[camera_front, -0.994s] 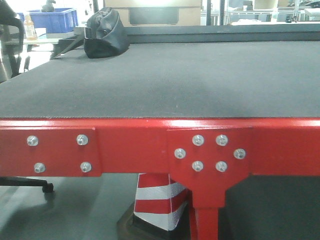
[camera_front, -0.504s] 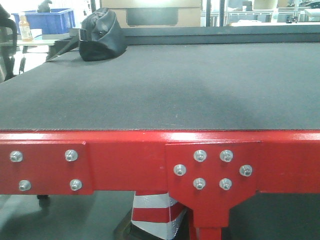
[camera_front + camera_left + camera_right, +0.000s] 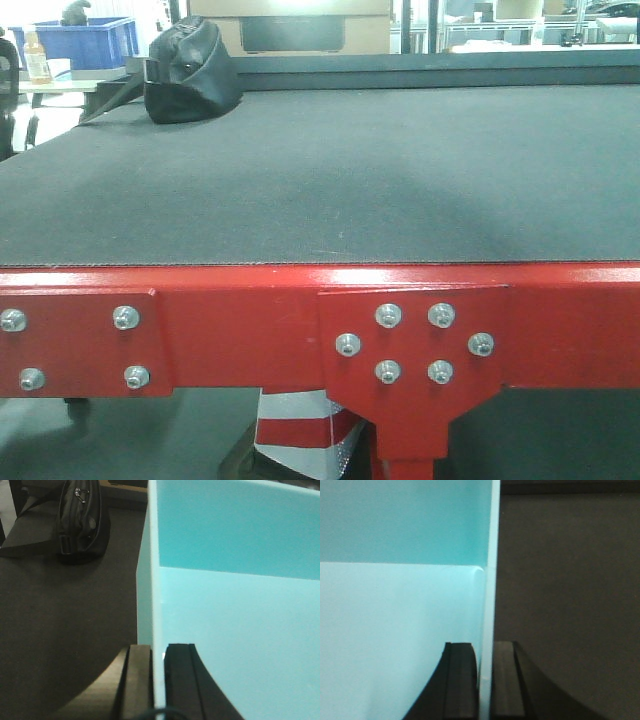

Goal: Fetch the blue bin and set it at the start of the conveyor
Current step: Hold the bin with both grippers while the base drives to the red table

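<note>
left gripper [image 3: 159, 652] and right gripper [image 3: 485, 650] clamped on blue bin [image 3: 240, 605] walls, conveyor start [image 3: 75, 620] underneath them, looks like only set-down left

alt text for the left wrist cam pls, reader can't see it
The left claw pinches the side wall of the pale blue bin, one finger inside and one outside; the bin fills the right of the frame. To its left lies the black conveyor belt, with a black bag resting on it at top left.

Probably a warehouse: red-framed conveyor belt [image 3: 380, 170], striped cone [image 3: 298, 432], blue crate [image 3: 95, 40].
</note>
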Controlling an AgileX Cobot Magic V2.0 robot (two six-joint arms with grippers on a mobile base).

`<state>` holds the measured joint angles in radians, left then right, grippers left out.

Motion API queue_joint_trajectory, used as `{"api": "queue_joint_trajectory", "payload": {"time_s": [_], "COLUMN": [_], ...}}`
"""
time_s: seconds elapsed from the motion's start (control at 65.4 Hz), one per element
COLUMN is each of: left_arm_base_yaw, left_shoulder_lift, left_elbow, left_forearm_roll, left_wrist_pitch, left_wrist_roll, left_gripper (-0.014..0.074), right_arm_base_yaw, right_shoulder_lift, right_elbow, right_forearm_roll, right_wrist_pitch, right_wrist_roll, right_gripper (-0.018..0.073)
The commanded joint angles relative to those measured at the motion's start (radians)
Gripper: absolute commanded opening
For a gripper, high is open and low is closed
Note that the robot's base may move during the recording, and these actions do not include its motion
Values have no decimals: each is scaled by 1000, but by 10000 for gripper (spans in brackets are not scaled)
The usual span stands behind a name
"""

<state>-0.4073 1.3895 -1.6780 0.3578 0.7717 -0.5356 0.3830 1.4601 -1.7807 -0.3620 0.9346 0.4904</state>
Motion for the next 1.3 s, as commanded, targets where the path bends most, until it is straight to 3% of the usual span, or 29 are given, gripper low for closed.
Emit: {"api": "queue_joint_trajectory", "payload": {"time_s": [0.0,1.284], "left_arm_base_yaw": [2,2], "left_shoulder_lift": [-18,-18], "left_elbow": [-14,-14], "left_forearm_roll": [39,38], "left_wrist_pitch": [-36,-64], "left_wrist_roll": [3,3], "left_gripper": [-111,-111], "right_arm_base_yaw": [-9,-9], "right_shoulder_lift": [-16,-16], "right_elbow": [-9,-9], "right_forearm_roll": [-64,-56], "right_wrist_pitch": [0,0], "right_wrist_roll": [-9,-9], "right_gripper": [-165,-165]}}
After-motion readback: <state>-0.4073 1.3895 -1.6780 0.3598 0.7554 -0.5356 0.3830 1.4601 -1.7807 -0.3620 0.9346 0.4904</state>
